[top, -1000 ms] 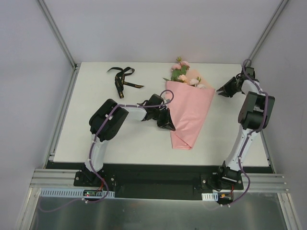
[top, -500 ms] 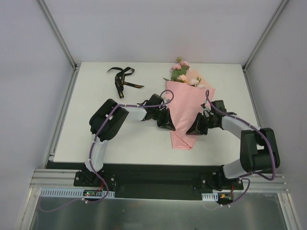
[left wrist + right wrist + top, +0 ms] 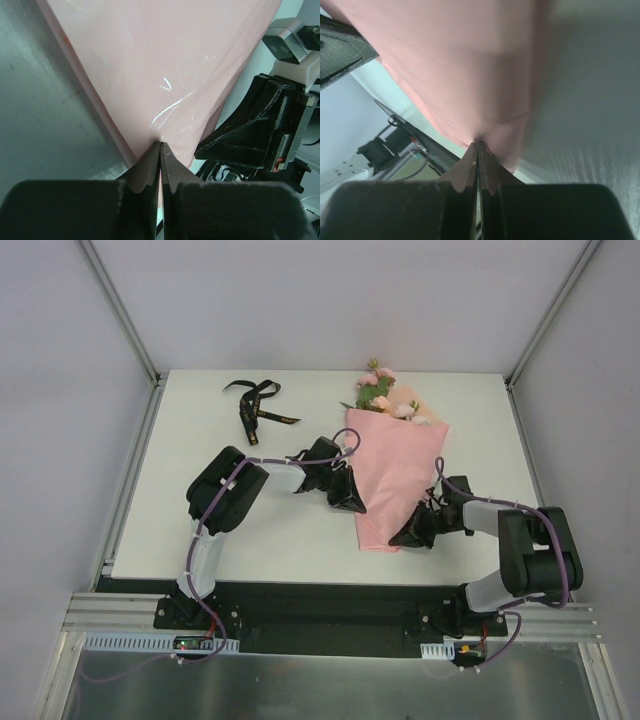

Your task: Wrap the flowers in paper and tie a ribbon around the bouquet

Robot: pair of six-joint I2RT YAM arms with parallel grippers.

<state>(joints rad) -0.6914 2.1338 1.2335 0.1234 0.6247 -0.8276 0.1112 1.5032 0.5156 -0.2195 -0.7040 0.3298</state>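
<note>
Pinching the paper (image 3: 165,60) edge, the left pincer (image 3: 160,144) is fully closed on the bouquet (image 3: 395,465) left flank; right pincer (image 3: 478,143) is closed on its lower right edge. Long axis: flowers (image 3: 385,395) top, tip bottom centre. The ribbon (image 3: 255,405) lies upper left on the bench (image 3: 180,522), nearer the left arm.

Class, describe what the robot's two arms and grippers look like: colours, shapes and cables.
The left arm and right arm are built alike: white links joined by bulky black housings, with a purple cable running along each. The left gripper and right gripper are black wedges, each tapering to two thin dark fingers. No markings are legible.
</note>
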